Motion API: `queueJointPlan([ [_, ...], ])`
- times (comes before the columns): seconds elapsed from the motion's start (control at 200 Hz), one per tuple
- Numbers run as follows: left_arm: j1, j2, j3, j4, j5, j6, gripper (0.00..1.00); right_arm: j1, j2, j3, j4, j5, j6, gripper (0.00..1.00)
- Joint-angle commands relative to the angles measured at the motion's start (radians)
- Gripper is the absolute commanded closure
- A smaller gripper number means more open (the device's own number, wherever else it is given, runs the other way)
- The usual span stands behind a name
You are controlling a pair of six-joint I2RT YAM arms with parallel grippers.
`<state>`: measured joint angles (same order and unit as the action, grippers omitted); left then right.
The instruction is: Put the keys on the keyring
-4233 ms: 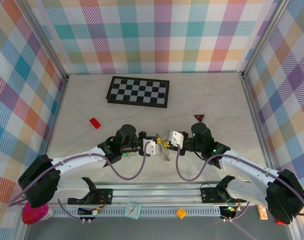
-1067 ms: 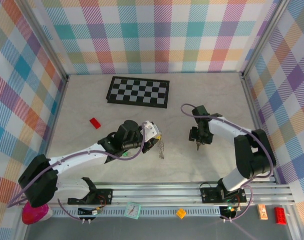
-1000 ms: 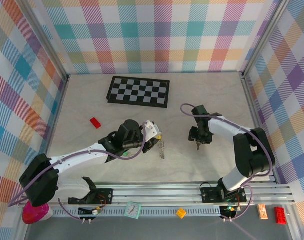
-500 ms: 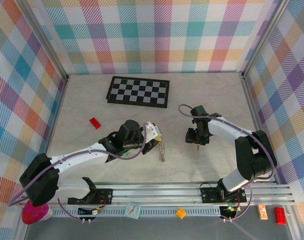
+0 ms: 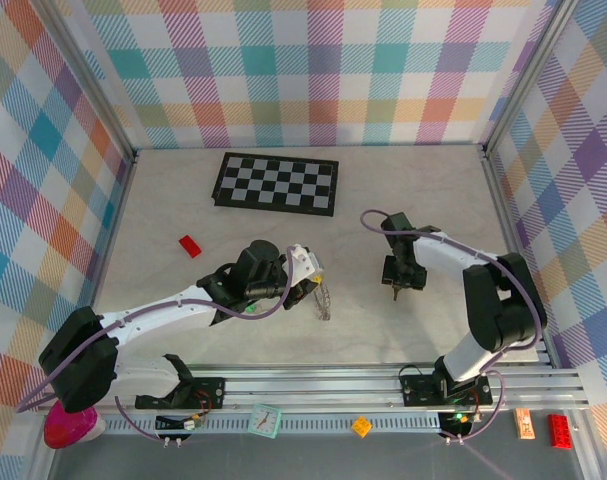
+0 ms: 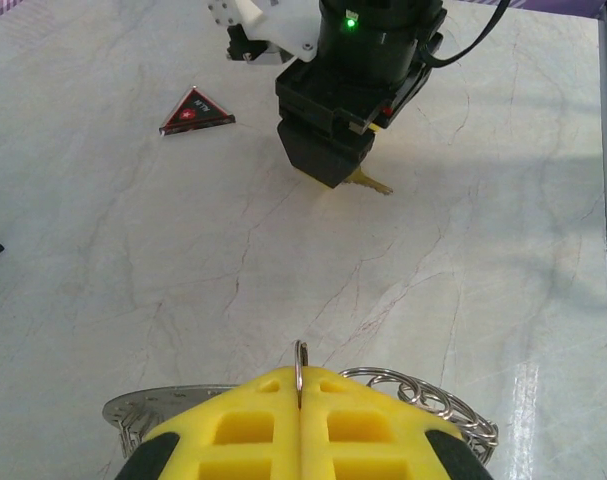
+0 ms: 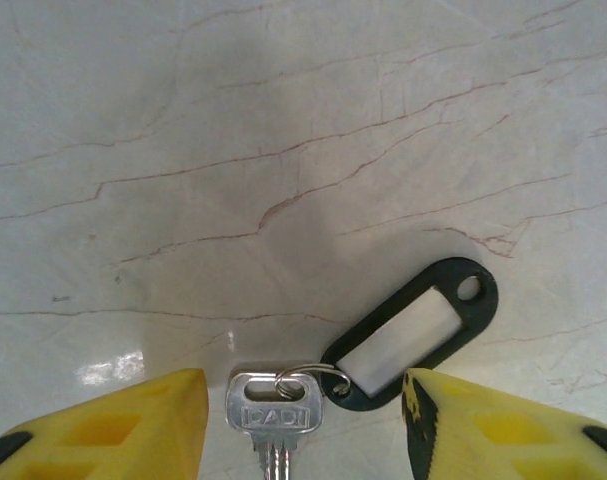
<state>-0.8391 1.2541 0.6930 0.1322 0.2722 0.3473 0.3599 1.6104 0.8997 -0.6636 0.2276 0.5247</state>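
Table, right end effector seemingly astride key

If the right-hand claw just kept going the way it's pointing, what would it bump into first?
The right gripper points straight down, so probably the silver key lying between its open fingers, then the table under it. The remaining gap is unclear.

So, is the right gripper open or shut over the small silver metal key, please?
Open: the right gripper's yellow fingers stand wide apart, with the small silver key lying flat between them.
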Motion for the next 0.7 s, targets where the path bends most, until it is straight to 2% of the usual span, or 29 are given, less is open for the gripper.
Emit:
queueJointPlan([
  [0.0, 0.007, -0.009, 0.036, 0.024, 0.024, 0.012, 1.0, -0.001, 0.021, 0.019, 0.013, -0.036, 0.004, 0.51],
  [0.28, 0.008, -0.007, 0.039, 0.021, 0.022, 0.015, 1.0, 0.015, 0.013, 0.028, 0.019, -0.14, -0.033, 0.68],
  [0.445, 0.009, -0.005, 0.04, 0.02, 0.024, 0.014, 1.0, 0.055, -0.003, 0.045, 0.014, -0.247, -0.059, 0.69],
  [0.535, 0.007, -0.003, 0.04, 0.02, 0.023, 0.013, 1.0, 0.056, -0.02, 0.041, 0.011, -0.267, -0.065, 0.64],
  [0.695, 0.008, -0.004, 0.04, 0.022, 0.022, 0.014, 1.0, 0.033, -0.087, 0.03, -0.013, -0.151, -0.036, 0.51],
])
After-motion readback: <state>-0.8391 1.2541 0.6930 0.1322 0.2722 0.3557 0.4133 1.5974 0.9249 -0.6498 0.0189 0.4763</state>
